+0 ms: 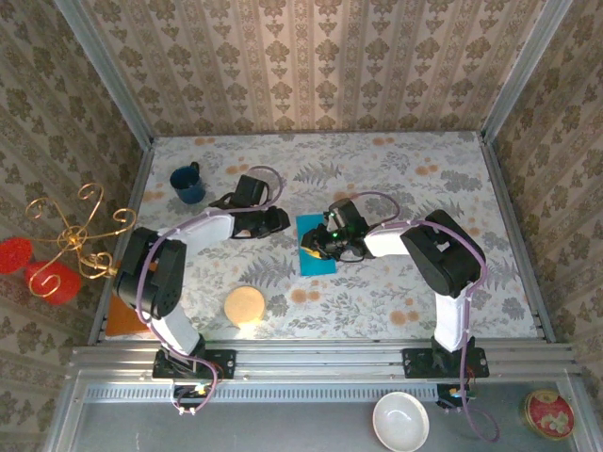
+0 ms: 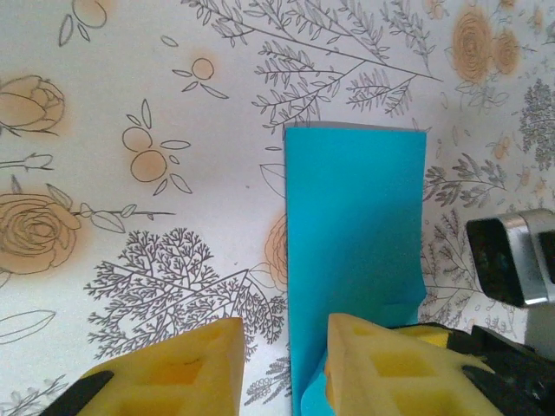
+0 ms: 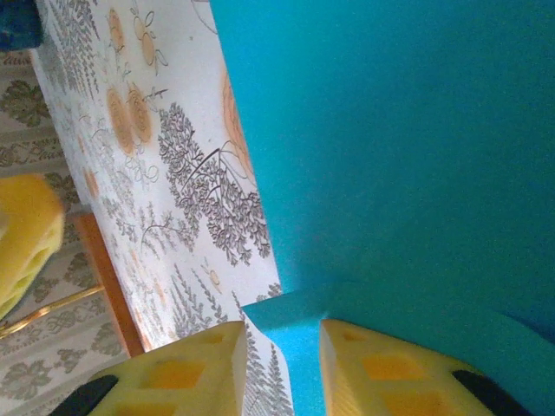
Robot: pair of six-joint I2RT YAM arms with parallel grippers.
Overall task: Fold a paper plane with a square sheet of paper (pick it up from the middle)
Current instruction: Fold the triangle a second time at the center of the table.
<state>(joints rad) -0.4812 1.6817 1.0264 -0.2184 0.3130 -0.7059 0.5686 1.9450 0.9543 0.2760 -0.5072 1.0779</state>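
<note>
White bowl point(image 1: 400, 421) sits closest to me, on the ledge by the arm bases. Across the table point(image 1: 377, 301) from the left: blue mug point(image 1: 188, 184), then my left claw point(image 2: 282, 347), partly open and gripping nothing, one finger over the folded blue paper point(image 2: 355, 251), which lies flat mid-table. My right claw point(image 3: 282, 342) is partly open too, with a paper corner in its gap, not pinched.
</note>
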